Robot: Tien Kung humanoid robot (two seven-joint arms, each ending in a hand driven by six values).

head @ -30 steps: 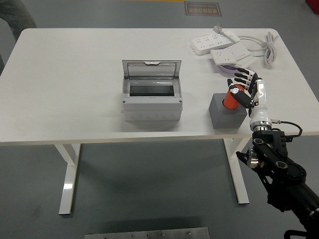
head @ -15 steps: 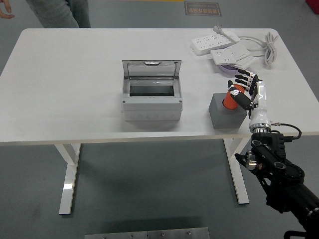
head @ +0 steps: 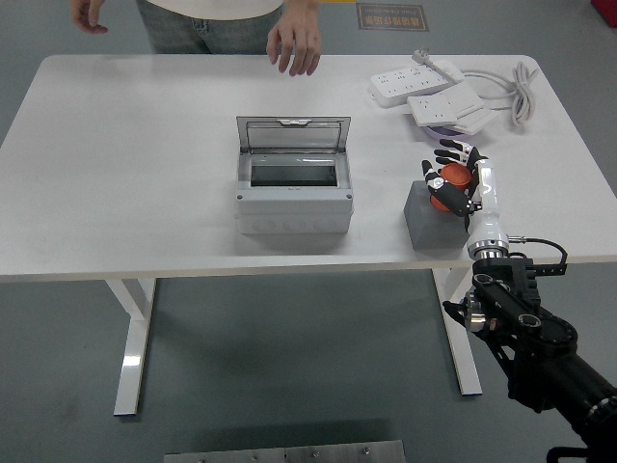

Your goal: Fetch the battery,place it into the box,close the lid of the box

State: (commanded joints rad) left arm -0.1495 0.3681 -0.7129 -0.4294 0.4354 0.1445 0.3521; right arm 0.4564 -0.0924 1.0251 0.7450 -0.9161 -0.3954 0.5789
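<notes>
An orange battery (head: 449, 186) stands in a grey block holder (head: 431, 220) at the right front of the white table (head: 145, 164). My right hand (head: 455, 177) is curled around the battery's top, fingers on its far and left sides. The grey box (head: 293, 189) sits at the table's middle with its clear lid (head: 293, 133) standing open at the back. My left arm is out of view.
White power strips (head: 424, 89) and a coiled white cable (head: 516, 89) lie at the back right. A person stands at the far edge with one hand (head: 295, 43) hanging over the table's back edge and another hand (head: 89, 13) at the top left.
My right hand has shifted left and closed tighter around the battery. A person has walked in along the far edge from the left, and now stands behind the box.
</notes>
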